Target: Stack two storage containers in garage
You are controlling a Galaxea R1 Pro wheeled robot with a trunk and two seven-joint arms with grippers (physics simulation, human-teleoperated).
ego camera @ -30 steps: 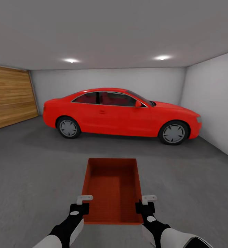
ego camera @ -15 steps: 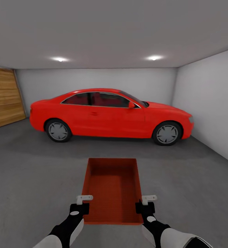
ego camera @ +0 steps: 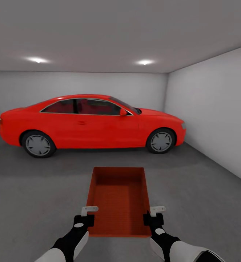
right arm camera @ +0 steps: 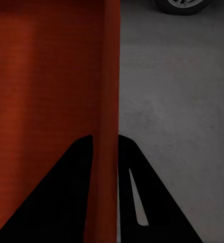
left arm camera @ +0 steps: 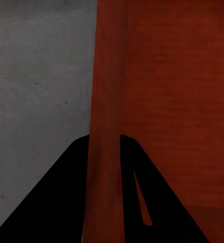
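**Container carried into the garage, both pincers on its walls**

You hold one orange-red storage container [ego camera: 118, 200] out in front of you, above the dark grey floor [ego camera: 33, 189] of the garage. Your left pincer [ego camera: 87, 214] clamps the container's left wall near its near corner; in the left wrist view the thin wall [left arm camera: 106, 152] runs between the two dark fingers [left arm camera: 56, 202]. Your right pincer [ego camera: 155, 214] grips the right wall the same way, with the wall [right arm camera: 104, 152] pinched between its fingers [right arm camera: 152, 202]. The container is open-topped and nothing lies inside it; its ribbed bottom is bare. Beyond its far edge a red car [ego camera: 91, 123] stands side-on against the white back wall [ego camera: 98, 83], under two round ceiling lights [ego camera: 144, 62].
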